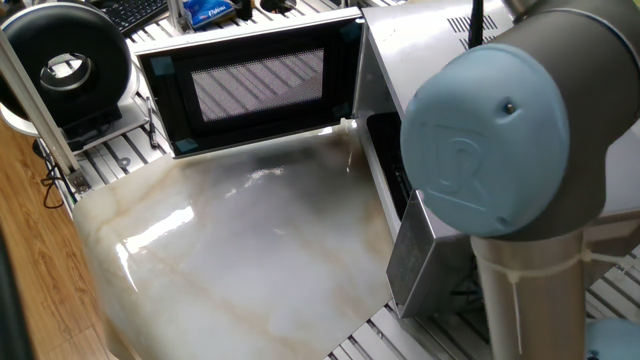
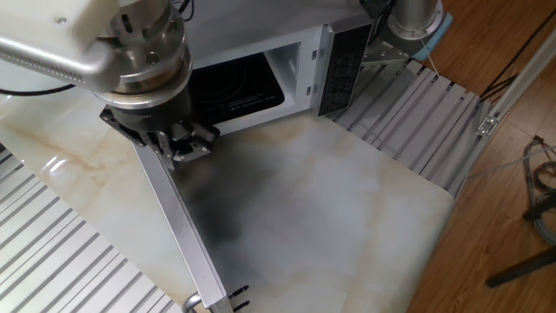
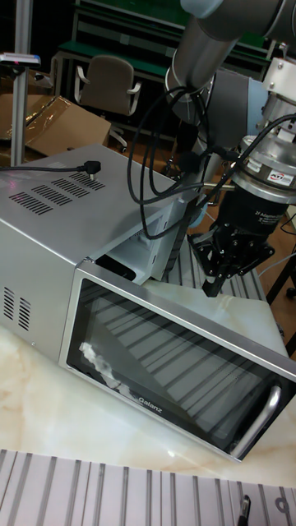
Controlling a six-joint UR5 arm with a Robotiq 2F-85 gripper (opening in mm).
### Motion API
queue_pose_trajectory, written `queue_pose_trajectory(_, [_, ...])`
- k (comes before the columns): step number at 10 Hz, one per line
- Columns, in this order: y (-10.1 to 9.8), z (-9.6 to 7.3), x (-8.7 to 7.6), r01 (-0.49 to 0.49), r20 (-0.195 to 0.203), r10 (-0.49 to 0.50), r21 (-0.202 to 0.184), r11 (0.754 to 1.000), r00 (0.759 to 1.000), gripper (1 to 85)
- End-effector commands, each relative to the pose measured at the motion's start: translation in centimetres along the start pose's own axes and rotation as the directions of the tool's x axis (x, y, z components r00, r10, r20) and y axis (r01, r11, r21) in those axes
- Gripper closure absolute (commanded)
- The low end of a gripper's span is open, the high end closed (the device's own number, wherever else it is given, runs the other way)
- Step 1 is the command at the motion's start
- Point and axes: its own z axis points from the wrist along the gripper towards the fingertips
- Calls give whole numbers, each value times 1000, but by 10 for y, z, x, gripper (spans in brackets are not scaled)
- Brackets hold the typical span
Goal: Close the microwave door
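So the count here is pretty short: one microwave [image 3: 49, 222], with one microwave door [image 3: 177, 370] hanging off it, and that door has just one vertical bar handle [image 3: 261, 421] on its silver side. One robot arm [image 1: 520, 150] with a single gripper [image 2: 169, 143], and one marble-look surface [image 1: 240, 250] under it all. Off to the side there's one round black-and-white device [image 1: 65, 65], one keyboard [image 1: 135, 12], plus one office chair [image 3: 107, 82] and one cardboard box [image 3: 49, 119] in the background.

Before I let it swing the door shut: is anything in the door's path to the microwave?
Nothing visible. The marble top between the microwave door and the microwave opening is bare. The claw sits above the door's top edge, near the middle.
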Motion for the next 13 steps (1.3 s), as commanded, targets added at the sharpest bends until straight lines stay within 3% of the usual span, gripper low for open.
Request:
queue_pose_trajectory(1, [7, -2, -6, -21, 25, 22, -26, 999, 999, 847])
queue_pose_trajectory(2, [10, 1, -10, -17, 6, 17, -42, 999, 1000, 847])
queue_pose_trajectory(6, [17, 12, -37, 9, -9, -10, -18, 1000, 1000, 847])
queue_pose_trajectory(8, [19, 16, -38, 16, -2, -16, -10, 1000, 1000, 847])
queue_pose_trajectory(13, [26, 42, -59, 20, 28, -20, -10, 1000, 999, 847])
